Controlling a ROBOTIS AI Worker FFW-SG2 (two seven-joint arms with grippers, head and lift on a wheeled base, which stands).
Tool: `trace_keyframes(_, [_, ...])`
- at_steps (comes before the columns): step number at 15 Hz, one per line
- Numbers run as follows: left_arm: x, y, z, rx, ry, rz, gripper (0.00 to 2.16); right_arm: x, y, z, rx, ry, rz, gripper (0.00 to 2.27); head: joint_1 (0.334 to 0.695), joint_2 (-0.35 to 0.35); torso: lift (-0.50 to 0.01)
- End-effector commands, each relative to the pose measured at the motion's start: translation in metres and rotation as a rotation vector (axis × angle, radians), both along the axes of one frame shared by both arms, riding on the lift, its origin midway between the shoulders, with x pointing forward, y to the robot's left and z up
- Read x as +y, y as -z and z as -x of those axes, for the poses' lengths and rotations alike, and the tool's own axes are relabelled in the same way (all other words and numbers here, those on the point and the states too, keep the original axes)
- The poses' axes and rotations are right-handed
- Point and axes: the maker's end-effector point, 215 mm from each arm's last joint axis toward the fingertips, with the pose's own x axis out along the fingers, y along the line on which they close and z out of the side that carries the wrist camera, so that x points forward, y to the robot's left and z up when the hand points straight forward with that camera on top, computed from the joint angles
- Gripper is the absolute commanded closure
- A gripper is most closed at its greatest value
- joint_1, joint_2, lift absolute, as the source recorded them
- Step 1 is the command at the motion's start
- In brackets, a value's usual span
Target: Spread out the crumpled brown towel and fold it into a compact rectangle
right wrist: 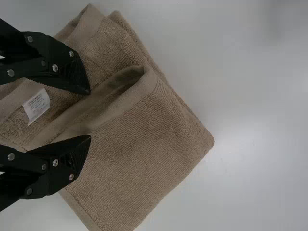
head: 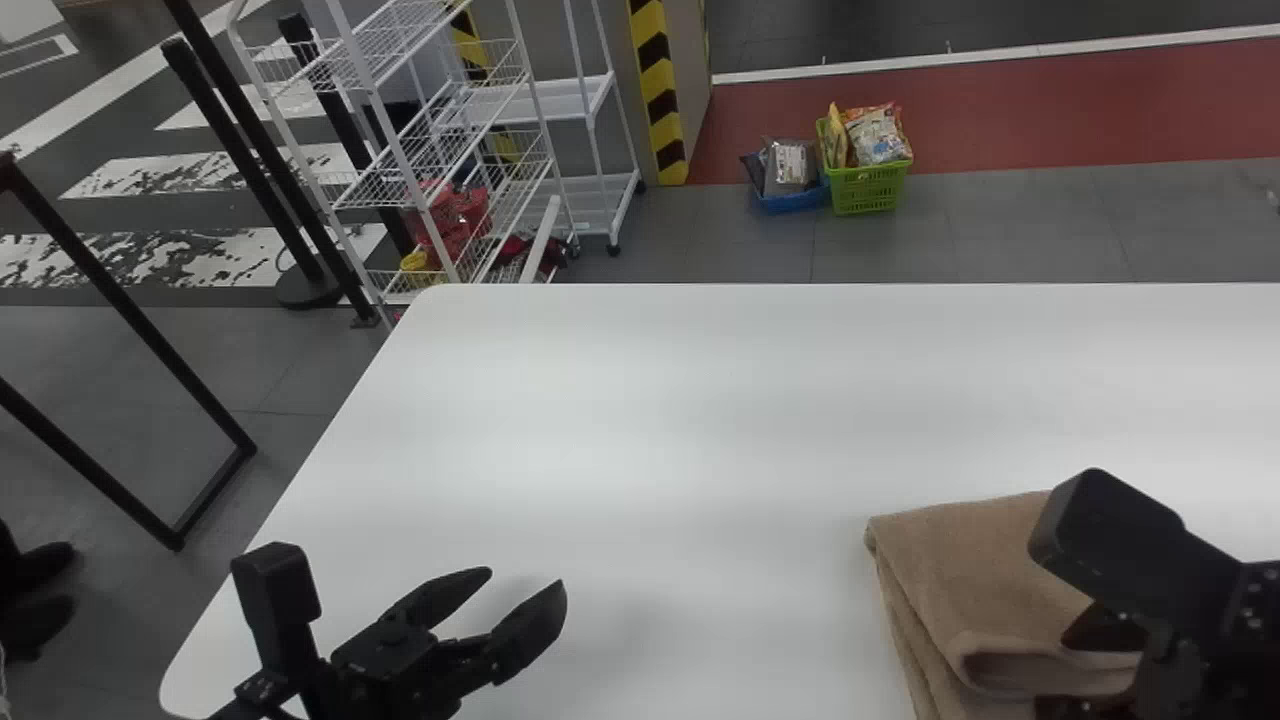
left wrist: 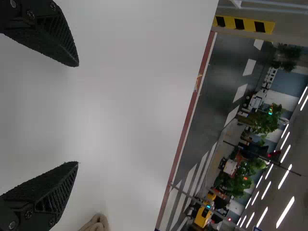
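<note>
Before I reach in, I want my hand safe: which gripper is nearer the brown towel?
Right. The right gripper has its open jaws over the towel; the left gripper is apart from it, off to the left above the table.

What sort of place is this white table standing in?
Probably a large indoor hall, perhaps a demonstration space made up like a street: rows of strip lights run overhead, white crossing-like stripes mark the grey floor, and leafy trees stand beyond.

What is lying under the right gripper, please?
Below the right gripper lies the folded brown towel, with a white label showing. Most of its lower layers, and parts behind the fingers, are covered.
</note>
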Motion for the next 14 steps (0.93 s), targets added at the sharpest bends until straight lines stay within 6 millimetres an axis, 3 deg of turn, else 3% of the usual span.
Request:
trace_keyframes(1, [-0.0007,0.0001,0.0002,0.0,0.0,0.003,0.08,-0.0005,0.0019,-0.0024,0.005,-0.001,0.005,0.64,0.695,0.285,-0.127])
trace_keyframes(2, [-0.0009,-0.0001,0.0001,-0.001,0.0,0.004,0.08,-0.0005,0.0021,-0.0037,0.005,0.002,0.004,0.65,0.695,0.284,-0.127])
trace_keyframes(4, [-0.0009,0.0006,0.0003,0.001,0.0,0.005,0.08,0.0014,-0.0019,-0.0077,-0.001,0.006,-0.007,0.96,0.695,0.281,-0.127])
trace_keyframes(14, [-0.0001,0.0001,-0.0008,-0.005,-0.002,0.003,0.08,0.0011,-0.0042,-0.0106,0.012,0.016,-0.044,1.12,0.695,0.279,-0.127])
